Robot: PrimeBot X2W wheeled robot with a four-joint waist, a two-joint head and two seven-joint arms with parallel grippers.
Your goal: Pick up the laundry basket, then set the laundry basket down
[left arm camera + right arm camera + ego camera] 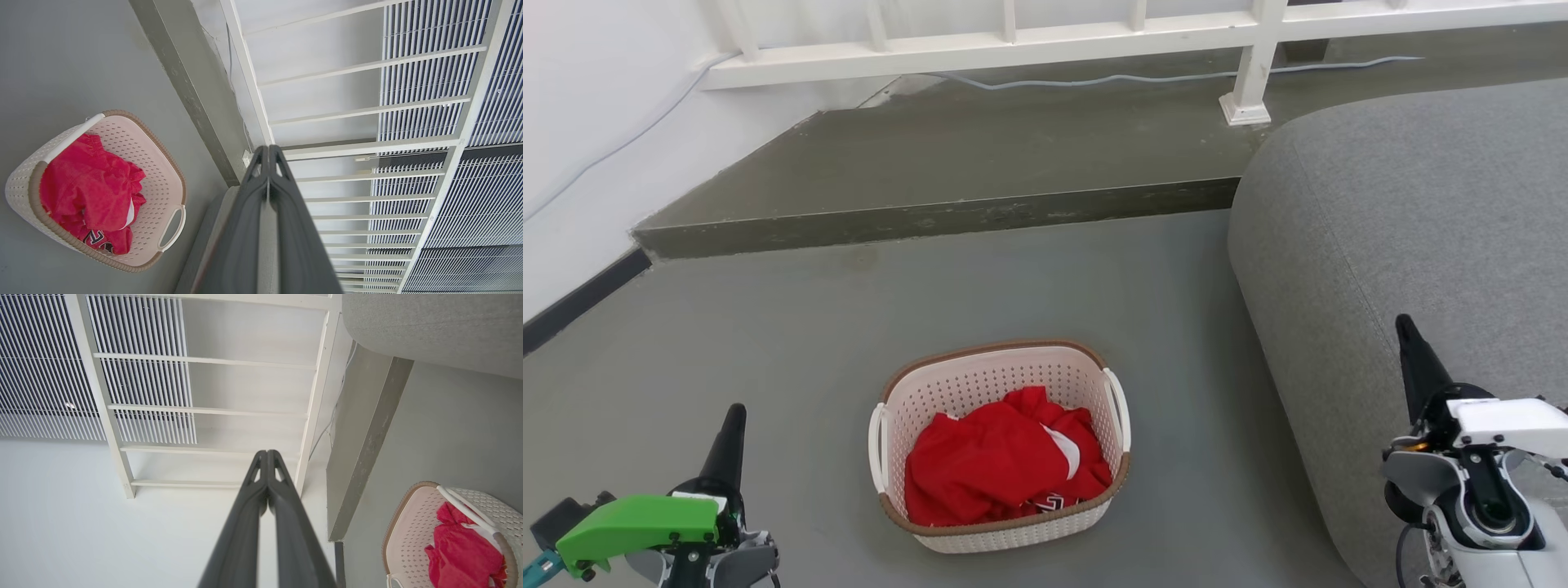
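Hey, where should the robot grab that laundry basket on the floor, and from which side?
Take the laundry basket by its two white loop handles: left gripper on the left handle, right gripper on the right handle, each coming from its own side. The loops stand off the side walls, and red clothing fills the inside. Both grippers are shut; open them first.

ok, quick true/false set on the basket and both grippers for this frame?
1. The laundry basket stands on the floor, apart from both grippers. True.
2. The basket is empty. False: red clothing lies inside it.
3. The left gripper has its fingers pressed together. True.
4. The right gripper grips a basket handle. False: it is shut on nothing, in front of the grey cushion, away from the basket.
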